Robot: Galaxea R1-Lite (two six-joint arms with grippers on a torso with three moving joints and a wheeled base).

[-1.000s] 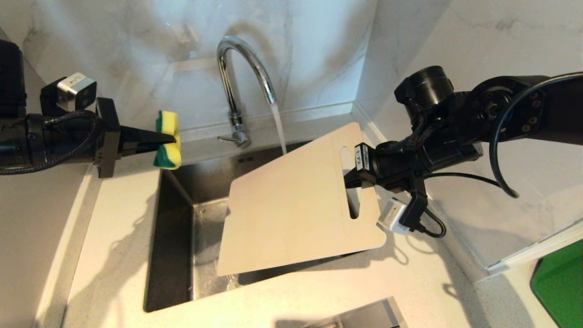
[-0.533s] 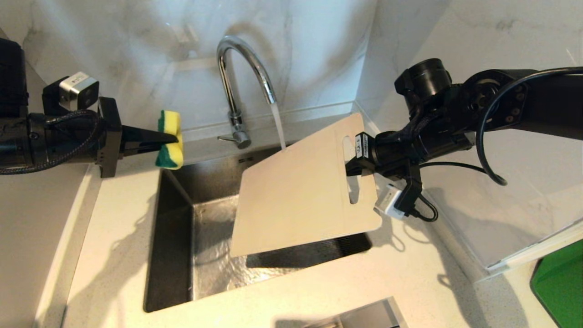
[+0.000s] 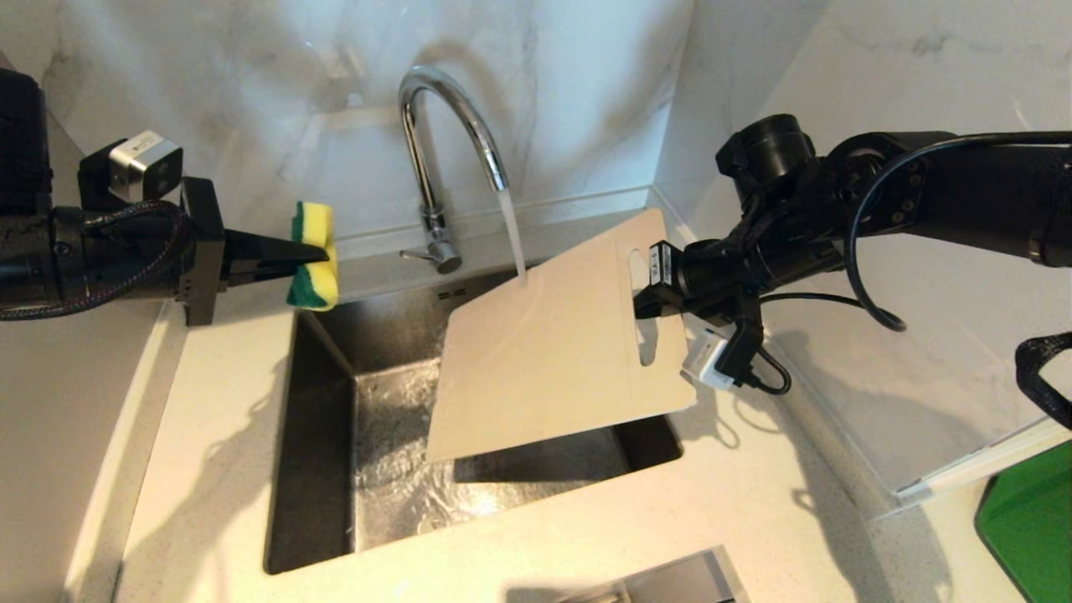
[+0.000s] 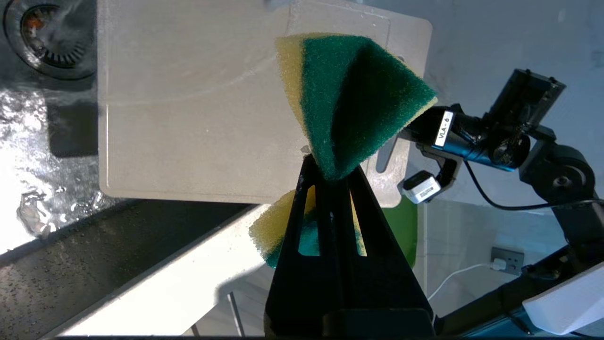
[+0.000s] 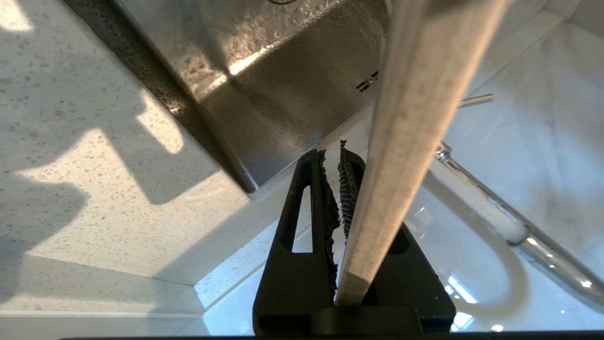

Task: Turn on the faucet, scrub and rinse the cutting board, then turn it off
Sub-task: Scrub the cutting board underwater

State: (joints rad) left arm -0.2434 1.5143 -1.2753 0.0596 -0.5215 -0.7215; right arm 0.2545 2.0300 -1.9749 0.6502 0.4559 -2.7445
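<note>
Head view: the faucet (image 3: pixel 444 159) is running, and the cutting board (image 3: pixel 553 360), tilted over the sink (image 3: pixel 318 469), has been swung in so the stream now lands on its far edge; a second ago the water fell past it. Rinsing looks under way. The right gripper (image 3: pixel 643 303) has its jaws clamped at the handle slot.

Left wrist view: the left gripper (image 4: pixel 332 172) hangs aside with its jaws pinching the sponge (image 4: pixel 351 99), the board beyond them.

Right wrist view: the board's edge sits between the narrow jaws, over the worktop (image 5: pixel 94 189).

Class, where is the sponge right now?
In the head view the sponge sits left of the faucet, pinched in the left gripper above the counter.
</note>
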